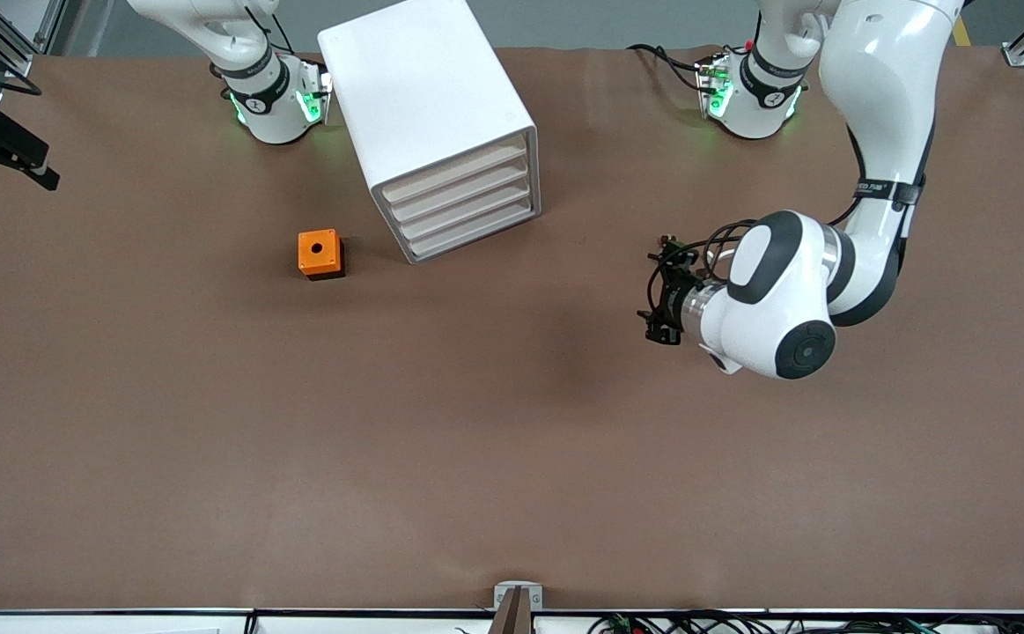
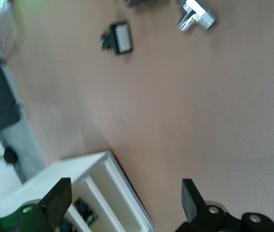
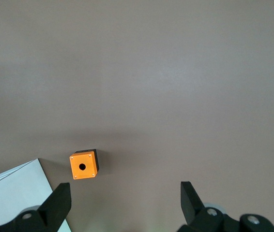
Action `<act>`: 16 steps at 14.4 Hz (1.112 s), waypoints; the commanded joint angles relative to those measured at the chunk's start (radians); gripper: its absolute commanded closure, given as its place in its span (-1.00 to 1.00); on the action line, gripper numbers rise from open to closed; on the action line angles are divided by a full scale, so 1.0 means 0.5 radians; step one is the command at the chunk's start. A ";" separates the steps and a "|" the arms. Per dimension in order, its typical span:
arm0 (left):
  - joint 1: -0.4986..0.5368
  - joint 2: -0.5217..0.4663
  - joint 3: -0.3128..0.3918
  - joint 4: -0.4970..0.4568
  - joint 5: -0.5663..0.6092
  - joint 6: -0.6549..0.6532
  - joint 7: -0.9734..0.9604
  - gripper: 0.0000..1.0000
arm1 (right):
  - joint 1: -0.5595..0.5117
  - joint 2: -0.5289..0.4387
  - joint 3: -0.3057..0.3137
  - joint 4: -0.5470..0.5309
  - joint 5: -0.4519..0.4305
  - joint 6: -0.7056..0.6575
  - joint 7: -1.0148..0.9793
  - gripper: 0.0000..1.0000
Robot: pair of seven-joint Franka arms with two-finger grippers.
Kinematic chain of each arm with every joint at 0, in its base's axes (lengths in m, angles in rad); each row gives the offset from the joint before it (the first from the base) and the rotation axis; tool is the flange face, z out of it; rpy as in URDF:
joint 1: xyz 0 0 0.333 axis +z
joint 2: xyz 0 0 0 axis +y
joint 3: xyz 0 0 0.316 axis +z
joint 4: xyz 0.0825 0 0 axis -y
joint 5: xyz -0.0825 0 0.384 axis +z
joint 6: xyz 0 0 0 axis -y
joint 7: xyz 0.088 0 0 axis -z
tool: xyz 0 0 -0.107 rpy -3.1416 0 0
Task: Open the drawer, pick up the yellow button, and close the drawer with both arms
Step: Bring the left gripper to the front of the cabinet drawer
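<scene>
Facing the cabinet (image 1: 428,97), I find the drawer (image 1: 454,173), the top one of four, shut flush with the three below it. The cabinet stands on the counter (image 1: 512,458) between my two bases, its front turned partly toward my left arm's end. That angle, I judge, is why my left arm comes at it from that side.

I cannot pick out the button. My left wrist view shows something small and blue-green inside the cabinet's front, too unclear to name, so I take it the button lies in the shut drawer.

My left gripper (image 1: 659,299) hangs over bare counter off the cabinet's front, toward my left arm's end. It points at the drawer fronts with its jaws spread wide and nothing between them, which looks like a lining-up for the pull.

My right gripper (image 3: 125,193) is partly cut off at the left edge of the front view. Its wrist camera looks straight down from high up, jaws likewise released and empty, and I judge this arm is waiting to take the button.

Below it the orange box (image 1: 320,254), hole upward, sits just beside the cabinet toward my right arm's end.

A black part (image 2: 117,38) with a white face and a metal fitting (image 2: 196,18) also lie on the counter.

I can read no label or lettering anywhere.
</scene>
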State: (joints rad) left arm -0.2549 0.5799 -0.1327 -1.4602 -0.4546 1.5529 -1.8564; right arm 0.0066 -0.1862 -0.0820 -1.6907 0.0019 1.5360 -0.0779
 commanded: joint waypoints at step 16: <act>-0.177 0.319 -0.008 0.171 -0.956 -0.182 -0.779 -1.00 | 0.014 -0.011 -0.005 0.001 -0.041 -0.029 -0.007 -1.00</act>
State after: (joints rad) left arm -0.3415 0.7166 -0.1393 -1.4071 -0.8973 1.4828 -2.2096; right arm 0.0067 -0.1861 -0.0821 -1.6918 -0.0072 1.5292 -0.0780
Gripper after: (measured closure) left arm 0.000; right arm 0.000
